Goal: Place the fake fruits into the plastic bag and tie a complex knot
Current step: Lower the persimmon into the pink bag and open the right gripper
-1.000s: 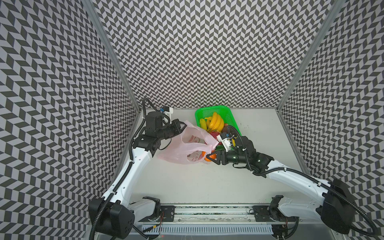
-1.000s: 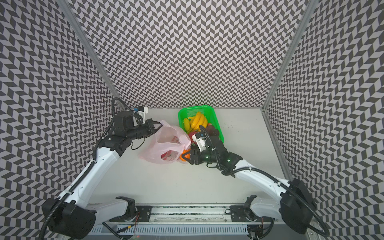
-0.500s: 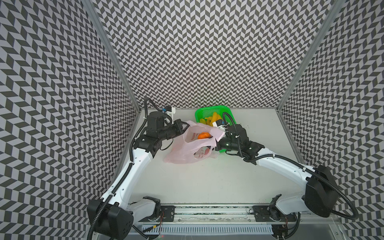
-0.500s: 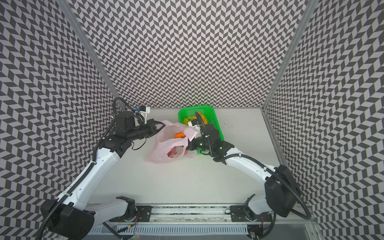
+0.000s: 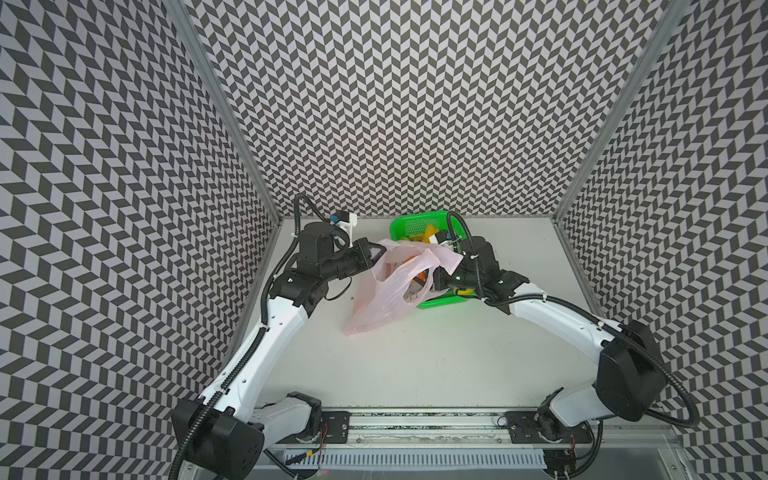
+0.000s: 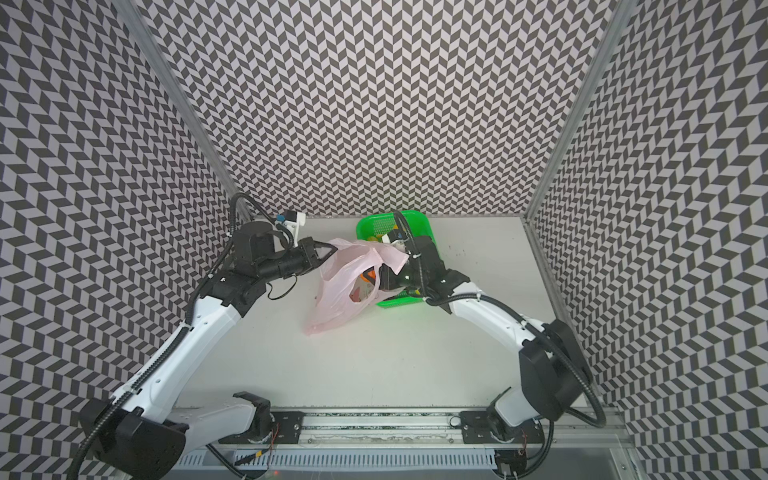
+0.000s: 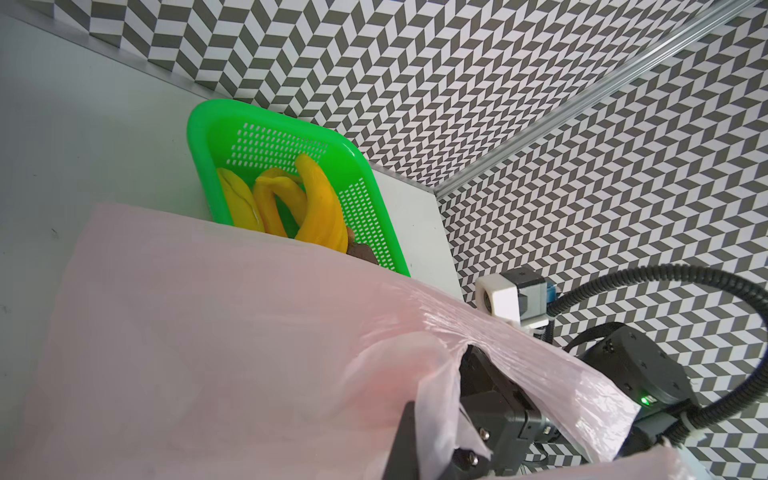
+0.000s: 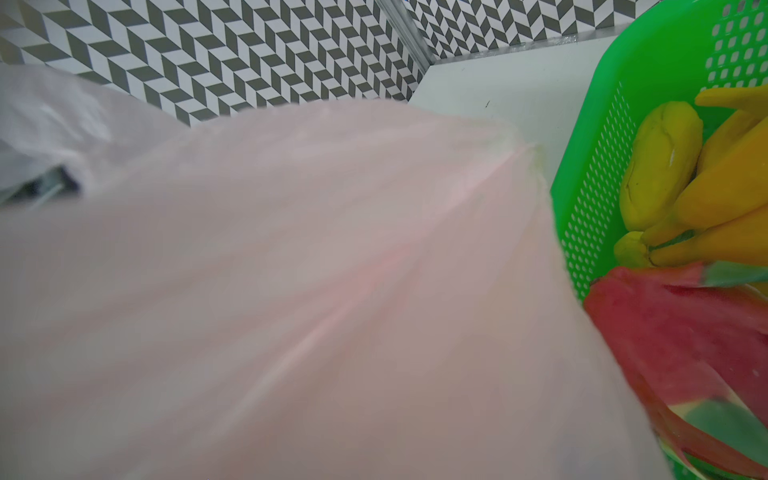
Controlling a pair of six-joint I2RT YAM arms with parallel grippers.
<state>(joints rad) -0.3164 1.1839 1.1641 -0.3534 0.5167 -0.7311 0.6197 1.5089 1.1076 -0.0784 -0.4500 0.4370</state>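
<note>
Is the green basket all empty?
No, yellow bananas lie inside the green basket in the left wrist view.

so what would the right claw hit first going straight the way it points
Probably the plastic bag: the right claw seems to point into its mouth, and pink film fills the right wrist view. Depth is unclear, so the orange fruit inside could come first.

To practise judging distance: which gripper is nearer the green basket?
Right. The right gripper is over the green basket, inside the plastic bag; the left gripper pinches the bag's rim, farther left.
</note>
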